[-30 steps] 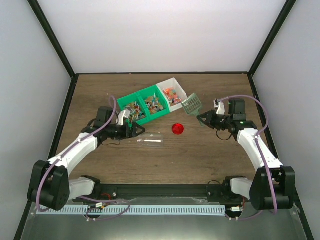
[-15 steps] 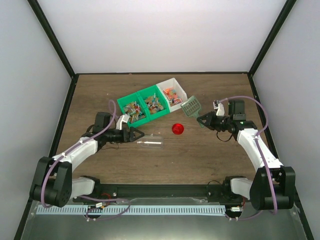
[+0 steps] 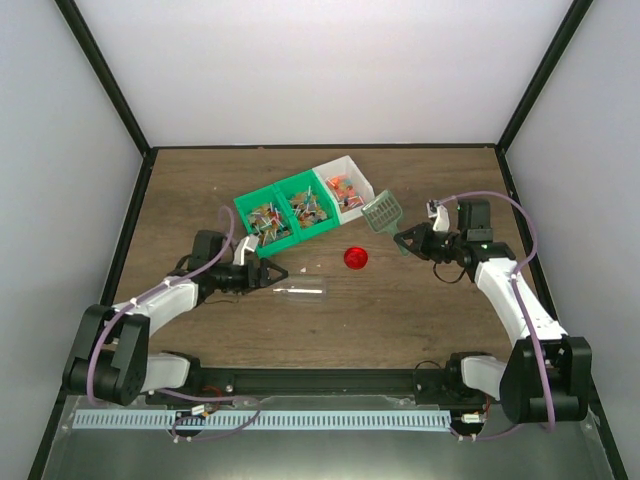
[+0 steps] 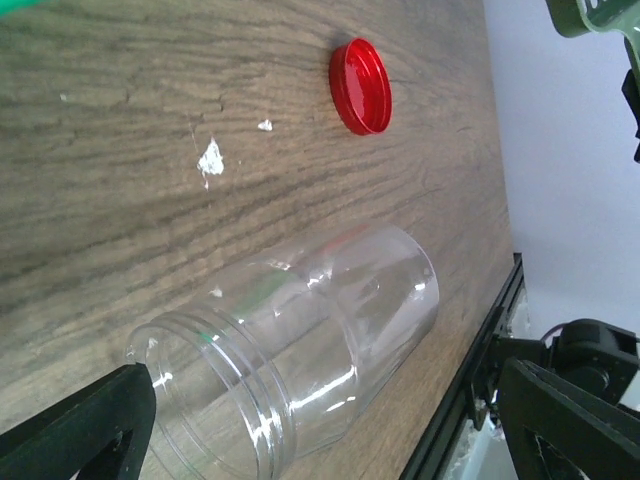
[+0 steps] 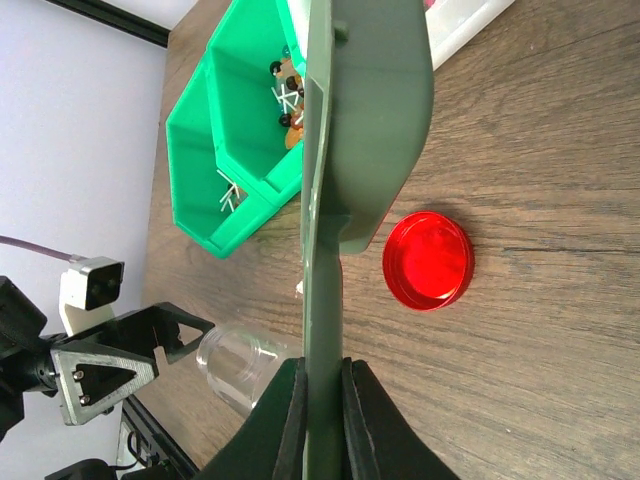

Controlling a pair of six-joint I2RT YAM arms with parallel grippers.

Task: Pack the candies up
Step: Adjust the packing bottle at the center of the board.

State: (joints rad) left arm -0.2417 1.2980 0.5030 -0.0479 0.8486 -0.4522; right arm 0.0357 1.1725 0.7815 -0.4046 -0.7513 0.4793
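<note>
The candies (image 3: 308,206) sit in green and white boxes (image 3: 300,236) at the back of the counter (image 3: 420,320). A clear jar (image 4: 300,370) lies on its side near a red lid (image 3: 355,258). The left pincer (image 3: 276,272) is wide apart at the jar's open end. The right pincer (image 5: 322,420) is clamped on a green scoop (image 5: 360,120), held near the boxes.

Even, bright light falls from above, leaving only soft shadows. All views are sharp. Glare streaks the clear jar (image 4: 300,360).
</note>
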